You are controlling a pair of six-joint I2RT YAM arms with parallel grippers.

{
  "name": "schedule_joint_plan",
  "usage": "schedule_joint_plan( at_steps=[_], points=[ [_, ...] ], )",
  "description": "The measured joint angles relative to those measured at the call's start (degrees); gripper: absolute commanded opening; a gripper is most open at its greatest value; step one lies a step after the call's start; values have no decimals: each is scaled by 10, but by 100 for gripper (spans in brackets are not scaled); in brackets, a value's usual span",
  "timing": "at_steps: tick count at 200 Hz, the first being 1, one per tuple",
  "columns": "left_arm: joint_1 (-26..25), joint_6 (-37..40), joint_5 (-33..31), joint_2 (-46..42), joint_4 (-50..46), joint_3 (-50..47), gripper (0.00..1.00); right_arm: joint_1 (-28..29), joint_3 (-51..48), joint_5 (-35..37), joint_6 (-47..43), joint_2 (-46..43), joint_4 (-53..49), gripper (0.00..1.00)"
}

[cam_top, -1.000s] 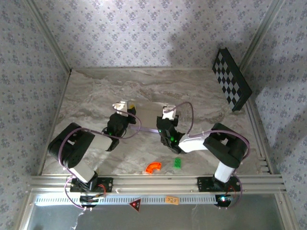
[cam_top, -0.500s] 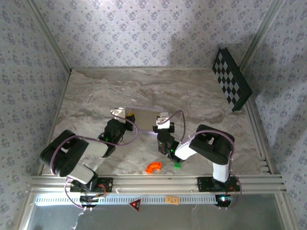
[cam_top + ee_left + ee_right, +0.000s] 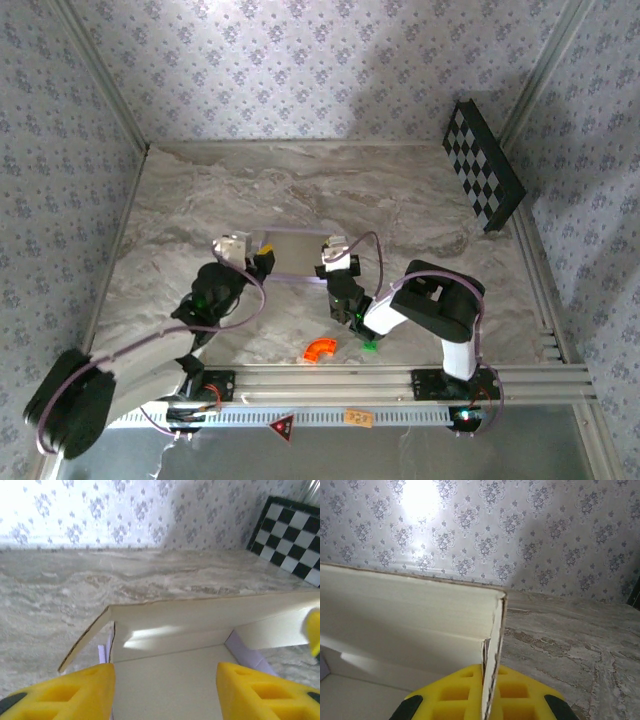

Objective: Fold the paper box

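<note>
while the right end effector (image 3: 484, 682) pinches a wall of the off-white cardboard box (image 3: 292, 251), the left end effector (image 3: 165, 680) gapes open before it.

The paper box (image 3: 210, 620) runs off frame between the left gripper (image 3: 165, 680) fingers (image 3: 75, 690); right of them, a blurred yellow blob (image 3: 314, 630), the right gripper's fingertip.

Paper box (image 3: 295, 250) lies mid-table (image 3: 400, 190), long side running left to right. Left gripper (image 3: 247, 254) at its left end, right gripper (image 3: 333, 258) at its right end. Near edge: orange curved piece (image 3: 320, 349), small green piece (image 3: 370, 345) close beside. Checkered board (image 3: 483, 165) leans at far right.
</note>
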Motion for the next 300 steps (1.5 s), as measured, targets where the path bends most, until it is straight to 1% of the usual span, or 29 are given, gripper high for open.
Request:
schedule_joint_plan(
  at_steps=[22,35,48,65,91,128,155,178,202,221,246,256,285,300],
  points=[
    [-1,17,-1,-90,-63,1,60,-6,-1,-8,-6,0,2,0],
    [-1,27,-2,-129,-96,5,60,-10,-2,-14,-10,0,4,0],
    [0,34,-3,-150,-129,15,60,-15,-5,-23,-16,0,6,0],
    [2,44,-3,-152,-174,45,60,-25,-8,-37,-24,0,10,1],
    [9,55,3,-110,-239,126,60,-49,-13,-66,-43,-2,15,3],
    [10,70,41,-12,-325,264,60,-82,-16,-102,-67,-4,15,4],
    [14,79,71,64,-392,365,60,-90,-19,-115,-69,-6,17,10],
    [28,82,109,127,-431,427,59,-88,-25,-120,-69,-7,14,17],
    [48,81,151,185,-453,450,59,-81,-35,-119,-67,-7,0,24],
    [60,77,175,218,-472,452,59,-70,-46,-118,-63,-13,-13,31],
    [70,70,195,231,-489,452,59,-51,-75,-109,-56,-43,-22,43],
    [71,67,202,231,-490,452,59,-44,-89,-102,-52,-60,-26,46],
    [72,56,217,231,-490,452,59,-38,-132,-75,-38,-119,-53,47],
    [72,51,225,231,-486,449,59,-46,-149,-64,-16,-168,-97,46]
  ],
)
